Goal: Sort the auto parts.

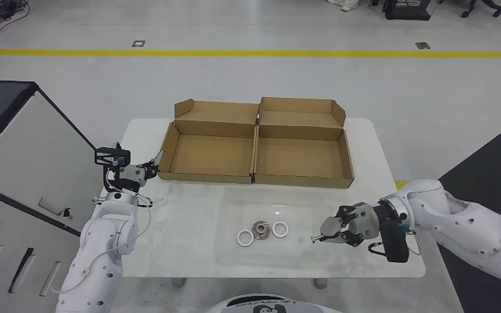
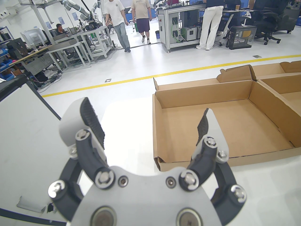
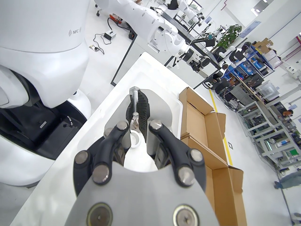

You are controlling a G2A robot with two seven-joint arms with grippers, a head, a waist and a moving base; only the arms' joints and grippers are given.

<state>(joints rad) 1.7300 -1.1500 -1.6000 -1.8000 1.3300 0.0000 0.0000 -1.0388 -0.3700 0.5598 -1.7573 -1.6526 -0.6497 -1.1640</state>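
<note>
The right gripper (image 1: 319, 237) is pinched narrow on a silver threaded bolt (image 3: 134, 98), its shaft held between the black ribbed pads, just right of the metal hub (image 1: 259, 231). 2 white rings (image 1: 245, 237) flank the hub, 1 on each side. Behind the hub sit 2 open cardboard boxes (image 1: 211, 152). The left gripper (image 2: 146, 108), spread wide and holding nothing, is well off to the hub's left

**Left claw spread at the box corner**

The left claw (image 2: 145, 109) hangs over the white tabletop (image 2: 258, 189), fingers wide apart, near the corner of an open cardboard box (image 2: 223, 128). A second box (image 2: 289, 90) adjoins it. A yellow line (image 2: 141, 77) crosses the floor (image 2: 188, 57) beyond.
</note>
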